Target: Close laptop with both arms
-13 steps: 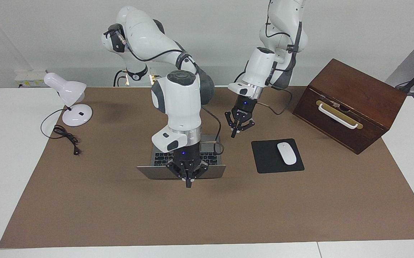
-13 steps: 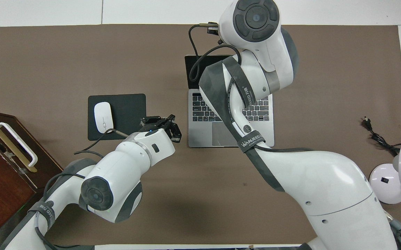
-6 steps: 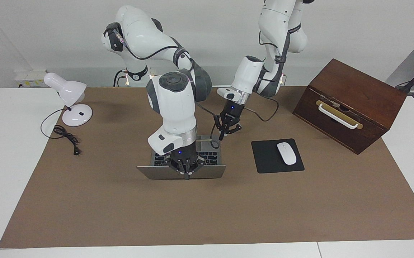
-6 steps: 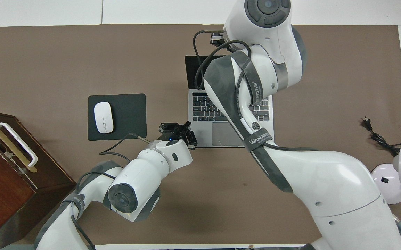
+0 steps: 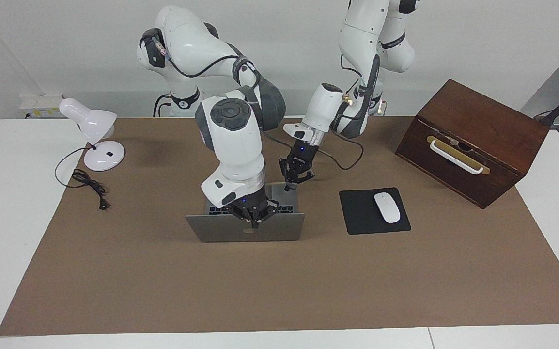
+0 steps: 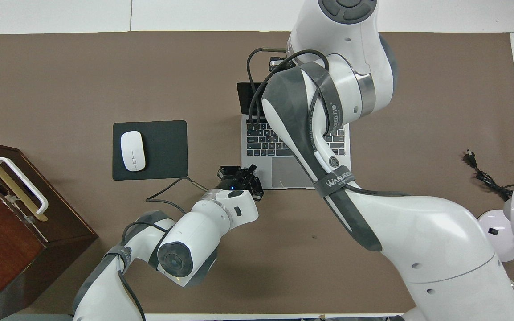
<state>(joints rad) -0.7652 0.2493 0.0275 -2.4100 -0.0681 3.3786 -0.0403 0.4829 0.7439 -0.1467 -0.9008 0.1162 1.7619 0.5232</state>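
The laptop (image 5: 244, 228) sits open in the middle of the brown mat (image 5: 163, 291), its lid tipped partway toward the keyboard but far from shut, so the closing appears to be under way with most of the swing left to do. The right gripper (image 5: 255, 220) is at the lid's top edge, seemingly pressing it; its fingers are closed. The left gripper (image 5: 293, 182) is at the laptop's base corner nearest the mouse pad (image 5: 357, 213), perhaps steadying it; its finger state is unclear. An apple logo shows faintly on the lid, and the right arm's strap reads "WANJEED".
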